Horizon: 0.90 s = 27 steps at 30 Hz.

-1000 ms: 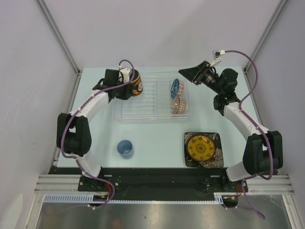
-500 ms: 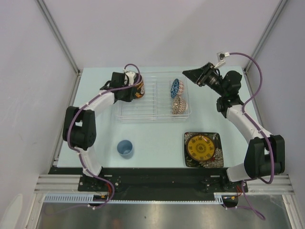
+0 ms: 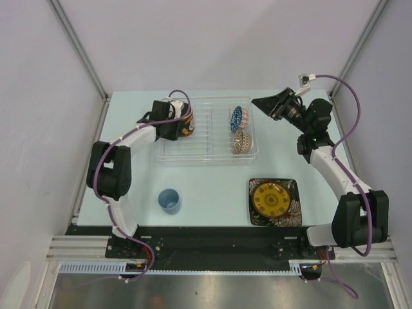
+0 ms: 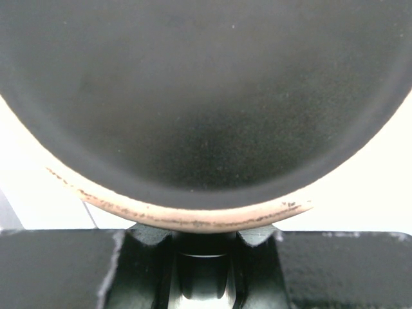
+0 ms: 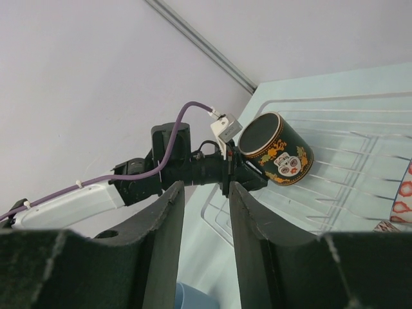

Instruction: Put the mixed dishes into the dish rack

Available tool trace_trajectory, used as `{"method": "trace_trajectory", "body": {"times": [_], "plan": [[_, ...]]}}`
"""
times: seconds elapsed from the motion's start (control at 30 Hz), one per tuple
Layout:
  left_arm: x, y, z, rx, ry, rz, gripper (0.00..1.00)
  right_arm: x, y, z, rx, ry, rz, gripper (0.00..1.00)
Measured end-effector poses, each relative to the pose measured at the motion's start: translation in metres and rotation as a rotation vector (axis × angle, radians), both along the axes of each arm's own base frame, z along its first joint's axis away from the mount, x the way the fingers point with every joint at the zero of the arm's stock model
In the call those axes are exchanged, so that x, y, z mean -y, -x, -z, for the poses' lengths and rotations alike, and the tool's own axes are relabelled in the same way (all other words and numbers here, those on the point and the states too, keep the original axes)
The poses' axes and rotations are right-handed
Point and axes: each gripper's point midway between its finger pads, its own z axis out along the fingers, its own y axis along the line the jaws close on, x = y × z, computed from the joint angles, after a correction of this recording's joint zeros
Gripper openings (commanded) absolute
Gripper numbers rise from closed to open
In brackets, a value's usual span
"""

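Table (image 3: 212,183) — cup (image 3: 168,200) front-left | yellow plate (image 3: 271,199) on square plate (image 3: 291,216) | bowls (image 3: 239,119) in rack (image 3: 206,138)

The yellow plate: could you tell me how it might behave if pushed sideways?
The yellow plate lies flat on the square plate, so it would likely slide, not tip. It looks like glazed ceramic, so probably slippery and breakable.

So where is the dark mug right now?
In the top view the dark mug is at the left end of the dish rack, tipped sideways in the left gripper, across the rack from the blue patterned bowl.
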Motion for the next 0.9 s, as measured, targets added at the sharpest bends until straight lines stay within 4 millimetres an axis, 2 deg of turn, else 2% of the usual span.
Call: {"method": "trace_trajectory", "body": {"times": [0.37,0.43,0.47,0.53,0.63,0.7,0.73,0.83,0.9], "plan": [[-0.001,-0.009,0.013,0.006,-0.012,-0.017,0.01,0.01,0.012,-0.006,0.014,0.005,0.022,0.37],[-0.001,-0.011,0.014,0.013,-0.01,-0.017,0.09,0.012,0.014,-0.004,0.011,0.011,0.028,0.39],[-0.001,-0.011,0.014,0.014,-0.01,-0.017,0.17,0.013,0.015,-0.004,0.009,0.012,0.03,0.4],[0.0,-0.012,0.015,0.015,-0.006,-0.02,0.23,0.015,0.016,-0.003,0.002,0.016,0.035,0.43],[0.0,-0.012,0.015,0.012,-0.004,-0.023,0.48,0.019,0.018,-0.003,0.001,0.021,0.044,0.45],[0.0,-0.012,0.015,0.011,-0.005,-0.022,0.53,0.022,0.018,-0.003,0.0,0.027,0.052,0.45],[0.0,-0.012,0.015,0.009,-0.001,-0.026,0.61,0.023,0.018,-0.002,-0.001,0.032,0.056,0.46],[0.002,-0.012,0.011,0.006,0.011,-0.026,0.74,0.029,0.017,0.002,-0.021,0.044,0.077,0.46],[0.003,-0.009,0.006,0.0,0.023,-0.03,0.78,0.035,0.016,0.007,-0.04,0.058,0.098,0.47]]}}
